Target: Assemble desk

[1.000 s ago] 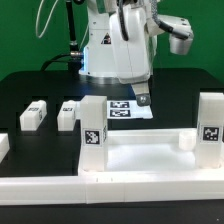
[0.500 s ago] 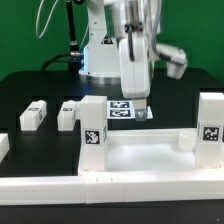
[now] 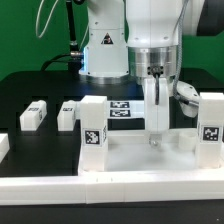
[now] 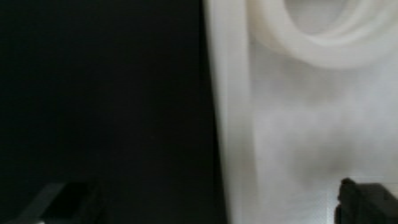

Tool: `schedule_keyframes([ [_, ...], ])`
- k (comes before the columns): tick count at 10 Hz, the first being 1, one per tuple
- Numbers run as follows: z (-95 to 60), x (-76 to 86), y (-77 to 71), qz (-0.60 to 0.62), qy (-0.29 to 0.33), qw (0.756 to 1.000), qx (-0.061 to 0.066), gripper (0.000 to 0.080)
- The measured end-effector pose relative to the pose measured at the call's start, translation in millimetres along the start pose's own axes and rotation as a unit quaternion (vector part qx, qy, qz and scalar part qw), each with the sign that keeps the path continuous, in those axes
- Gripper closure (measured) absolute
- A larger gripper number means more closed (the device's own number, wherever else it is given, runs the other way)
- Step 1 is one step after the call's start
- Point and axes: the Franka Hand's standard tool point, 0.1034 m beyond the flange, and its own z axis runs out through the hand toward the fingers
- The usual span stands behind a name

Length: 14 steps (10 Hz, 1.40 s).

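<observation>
The white rimmed tabletop [image 3: 150, 155] lies at the front of the table, with two tagged legs standing on it: one at the exterior view's left [image 3: 93, 123], one at its right [image 3: 210, 120]. Two more tagged legs [image 3: 33, 115] [image 3: 68, 113] lie loose on the black table further left. My gripper [image 3: 157, 132] points down at the tabletop's far rim, open and holding nothing. In the wrist view the gripper [image 4: 210, 200] straddles the edge of the tabletop [image 4: 294, 130], whose round socket [image 4: 342, 30] shows beyond. Only the dark fingertips [image 4: 54, 200] are visible.
The marker board [image 3: 120, 108] lies flat behind the tabletop. White border bars [image 3: 40, 186] run along the front, with a short white block [image 3: 3, 146] at the exterior view's left. The robot base [image 3: 105, 45] stands at the back.
My gripper has moved from above the marker board toward the exterior view's right and down to the tabletop's far rim. The furniture parts have not moved.
</observation>
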Motion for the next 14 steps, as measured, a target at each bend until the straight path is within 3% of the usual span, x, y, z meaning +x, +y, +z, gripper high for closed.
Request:
schedule_keyframes([
  [1, 0.4, -0.2, 0.4, -0.001, 0.000, 1.000, 0.000, 0.0150],
  [3, 0.7, -0.2, 0.6, -0.001, 0.000, 1.000, -0.001, 0.0406],
  [4, 0.7, -0.1, 0.6, -0.002, 0.000, 1.000, -0.001, 0.0406],
  [5, 0.8, -0.1, 0.6, -0.002, 0.000, 1.000, -0.001, 0.0600],
  [6, 0.8, -0.2, 0.6, -0.003, 0.000, 1.000, -0.001, 0.0600],
  [7, 0.7, -0.7, 0.9, -0.007, 0.000, 1.000, -0.001, 0.0742],
  [14, 0.8, -0.6, 0.9, -0.009, 0.000, 1.000, -0.001, 0.0742],
])
